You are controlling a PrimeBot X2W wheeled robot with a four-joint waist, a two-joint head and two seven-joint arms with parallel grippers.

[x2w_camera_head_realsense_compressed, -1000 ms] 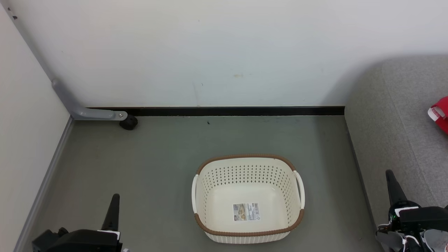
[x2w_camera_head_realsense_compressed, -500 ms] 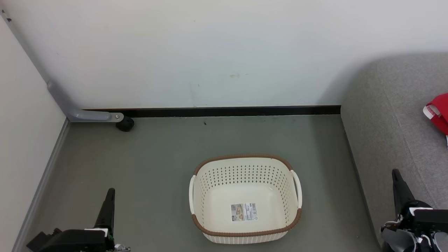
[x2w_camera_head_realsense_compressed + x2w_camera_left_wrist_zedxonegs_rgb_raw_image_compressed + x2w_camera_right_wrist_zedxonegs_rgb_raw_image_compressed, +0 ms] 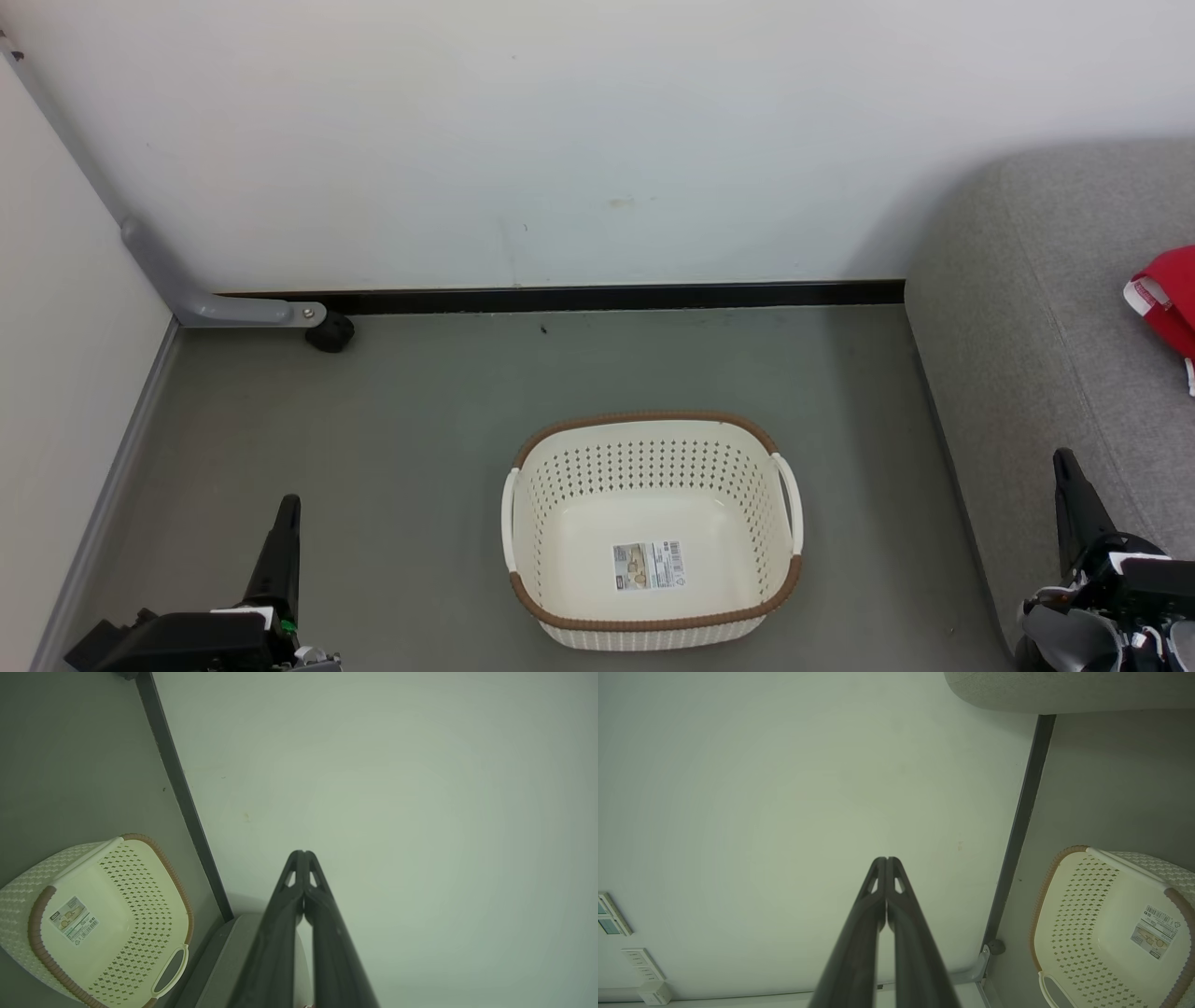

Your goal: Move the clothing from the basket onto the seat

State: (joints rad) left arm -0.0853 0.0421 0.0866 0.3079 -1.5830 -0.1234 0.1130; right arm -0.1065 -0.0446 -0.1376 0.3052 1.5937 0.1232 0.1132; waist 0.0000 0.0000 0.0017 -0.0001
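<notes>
Both grippers are sitting closed and holding nothing: the left gripper (image 3: pixel 288 511), at the lower left of the head view, is pressing its two long dark fingers (image 3: pixel 278 938) tip to tip in its wrist view, and the right gripper (image 3: pixel 1064 462), at the lower right, is doing the same. The cream-white oval plastic laundry basket (image 3: pixel 653 417) is standing empty at the lower centre on the grey-green floor (image 3: pixel 392 420). The bright red clothing with white trim (image 3: pixel 1167 299) is lying on the large grey woven-fabric seat (image 3: pixel 1027 327) at the right edge; it is running out of frame, so I cannot tell whether both garments are there. Judging from this, the transfer is looking finished and the step in hand is settling the arms. Doing that well means keeping both grippers low and wide of the basket rim so as not to shove it, and keeping the right one off the cushion edge so no fabric is dragged back. The rectangular label sticker (image 3: pixel 652 566) on the basket bottom is showing a barcode and a small picture, but its lettering is too small to read. The red marks on the clothing's white trim are equally illegible.
</notes>
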